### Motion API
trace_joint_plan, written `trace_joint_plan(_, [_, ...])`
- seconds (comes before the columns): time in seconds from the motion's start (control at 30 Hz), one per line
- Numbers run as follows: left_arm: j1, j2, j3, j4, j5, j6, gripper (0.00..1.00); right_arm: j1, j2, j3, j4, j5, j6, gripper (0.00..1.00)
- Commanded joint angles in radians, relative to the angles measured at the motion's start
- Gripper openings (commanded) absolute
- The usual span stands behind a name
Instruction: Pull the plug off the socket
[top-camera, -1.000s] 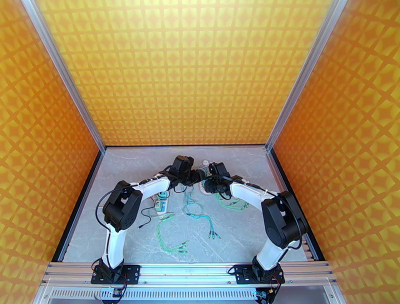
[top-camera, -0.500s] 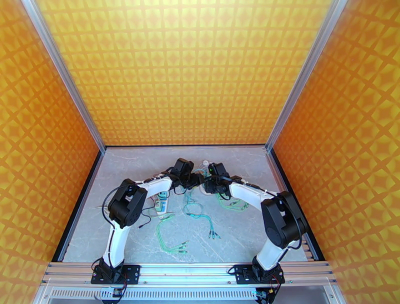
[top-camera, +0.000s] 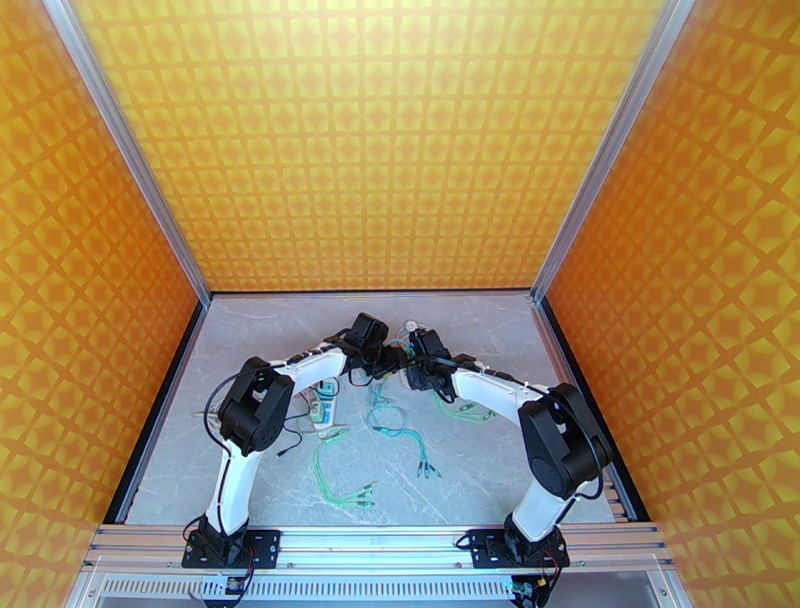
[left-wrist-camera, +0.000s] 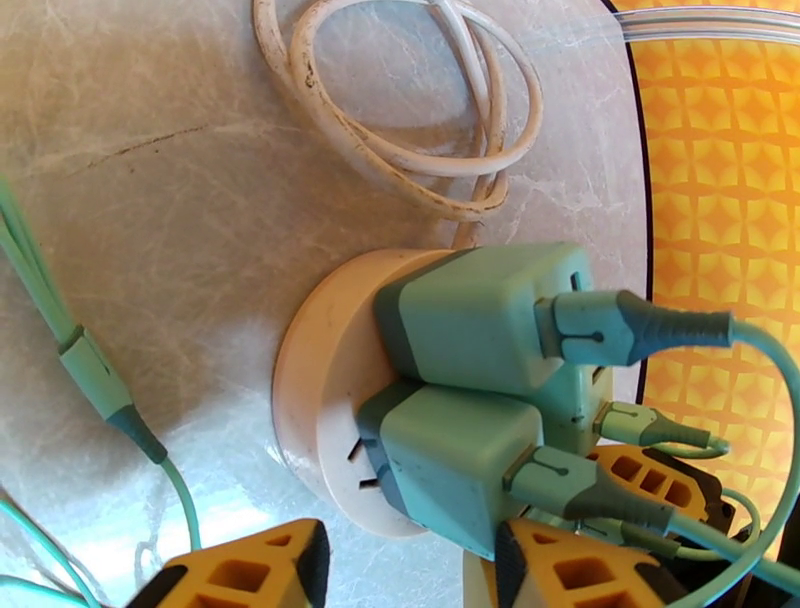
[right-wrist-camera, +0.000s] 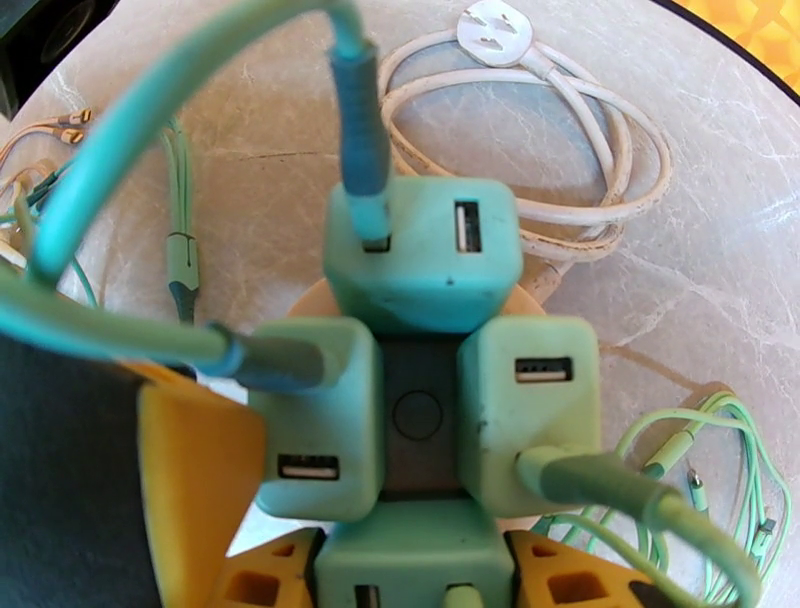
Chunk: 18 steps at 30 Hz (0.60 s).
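The socket (left-wrist-camera: 318, 400) is a round white hub on the marble table, with several green plugs in it. In the left wrist view the lower plug (left-wrist-camera: 450, 465) sits between the yellow fingers of my left gripper (left-wrist-camera: 410, 570). The right finger (left-wrist-camera: 570, 575) touches the plug and the left finger (left-wrist-camera: 250, 575) stands a little off it. Seen from the right wrist, my right gripper (right-wrist-camera: 415, 585) is shut on the nearest plug (right-wrist-camera: 410, 555), one finger against each side. My left gripper's finger (right-wrist-camera: 195, 470) presses the left plug (right-wrist-camera: 310, 430). From above, both grippers (top-camera: 398, 358) meet over the socket.
A coiled white cord (left-wrist-camera: 400, 120) lies just behind the socket. Loose green cables (top-camera: 395, 425) and a separate charger (top-camera: 325, 405) lie on the table in front of the arms. More green cable (right-wrist-camera: 700, 450) sits at the right. Orange walls enclose the table.
The right wrist has shifted slightly left toward the socket. The left arm's elbow has crept right, and its jaws have narrowed a little around the plug.
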Motion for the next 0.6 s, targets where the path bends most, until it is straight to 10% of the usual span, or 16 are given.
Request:
trace_joint_plan(0.0, [-0.006,0.078,-0.022,-0.146,-0.107,0.030,0.48,-0.011,-0.034,0.038,0.007,-0.070,0.036,0.25])
trace_joint_plan(0.27, [-0.006,0.074,-0.046,-0.154,-0.114,0.033,0.48,-0.106,-0.065,0.010,0.045,-0.217,0.135,0.25])
trace_joint_plan(0.57, [-0.010,0.085,-0.038,-0.175,-0.113,0.036,0.48,-0.033,-0.083,0.035,-0.009,-0.087,0.020,0.26])
